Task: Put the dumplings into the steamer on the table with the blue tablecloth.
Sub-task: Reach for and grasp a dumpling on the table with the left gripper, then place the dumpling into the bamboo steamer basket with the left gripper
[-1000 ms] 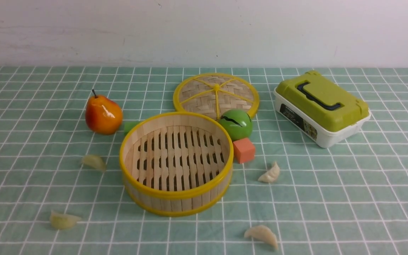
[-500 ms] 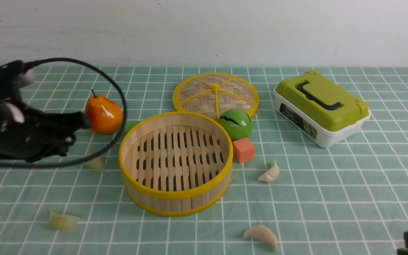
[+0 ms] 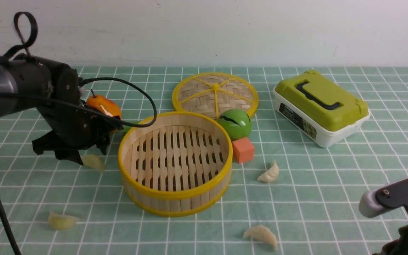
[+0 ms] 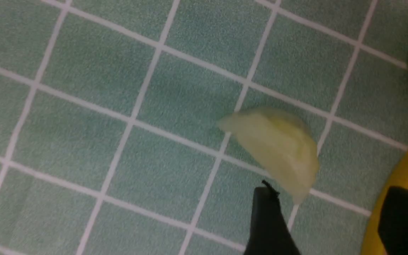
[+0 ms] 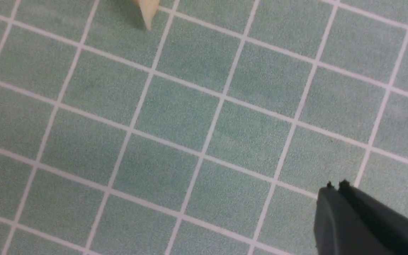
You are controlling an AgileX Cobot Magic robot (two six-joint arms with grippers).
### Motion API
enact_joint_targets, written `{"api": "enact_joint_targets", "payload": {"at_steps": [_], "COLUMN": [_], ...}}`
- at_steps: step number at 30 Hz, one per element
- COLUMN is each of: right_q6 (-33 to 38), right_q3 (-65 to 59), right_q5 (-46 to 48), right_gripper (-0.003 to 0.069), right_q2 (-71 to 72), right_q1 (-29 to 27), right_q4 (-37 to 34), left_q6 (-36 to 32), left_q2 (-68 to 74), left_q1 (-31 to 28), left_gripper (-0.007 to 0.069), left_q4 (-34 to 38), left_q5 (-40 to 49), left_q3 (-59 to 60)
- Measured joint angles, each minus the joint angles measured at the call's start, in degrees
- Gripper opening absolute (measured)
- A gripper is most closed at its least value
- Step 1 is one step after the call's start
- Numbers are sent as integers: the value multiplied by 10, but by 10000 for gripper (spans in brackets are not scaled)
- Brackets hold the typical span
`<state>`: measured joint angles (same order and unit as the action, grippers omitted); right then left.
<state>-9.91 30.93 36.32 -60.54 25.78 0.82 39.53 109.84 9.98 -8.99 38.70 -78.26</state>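
The round bamboo steamer [image 3: 175, 194] stands empty in the middle of the blue tablecloth [image 3: 313, 184]. Several pale dumplings lie on the cloth around it: one to its left [image 3: 93, 162], one at the near left [image 3: 61, 221], one to its right [image 3: 269, 174] and one near the front [image 3: 261, 235]. My left gripper [image 3: 90, 155] hangs open just over the left dumpling [image 4: 278, 148], which lies just beyond the fingertips [image 4: 267, 219], close to the steamer's yellow rim [image 4: 391, 191]. My right gripper [image 5: 335, 186] is shut and empty above bare cloth; a dumpling's tip [image 5: 147, 10] shows far off.
An orange pear [image 3: 103, 104] sits behind my left arm. A woven lid [image 3: 215, 94], a green ball [image 3: 237, 124] and an orange cube [image 3: 243, 149] stand behind and right of the steamer. A green-lidded box [image 3: 322, 106] is at the right. My right arm [image 3: 398, 198] shows at the bottom right.
My left arm has swung in from the left to above the dumpling by the steamer, and its jaws have opened. My right arm has come down into view at the bottom right.
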Motion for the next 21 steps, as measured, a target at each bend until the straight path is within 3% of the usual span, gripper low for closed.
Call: {"api": "enact_joint_targets", "payload": {"at_steps": [6, 13, 21], "right_q6": [0, 0, 1], "right_q3": [1, 5, 5], "right_q5": [0, -15, -15], "right_gripper": [-1, -1, 4], "right_q2": [-2, -5, -5], "right_q1": [0, 0, 0], "right_q4": [-2, -2, -8], "left_q6": [59, 71, 23], "left_q2": [36, 60, 42], "left_q1": [-5, -5, -5], "left_gripper": [395, 213, 200], "left_q4": [-45, -54, -52], "left_q5": [-21, -29, -23], "left_q3": [-3, -17, -17]}}
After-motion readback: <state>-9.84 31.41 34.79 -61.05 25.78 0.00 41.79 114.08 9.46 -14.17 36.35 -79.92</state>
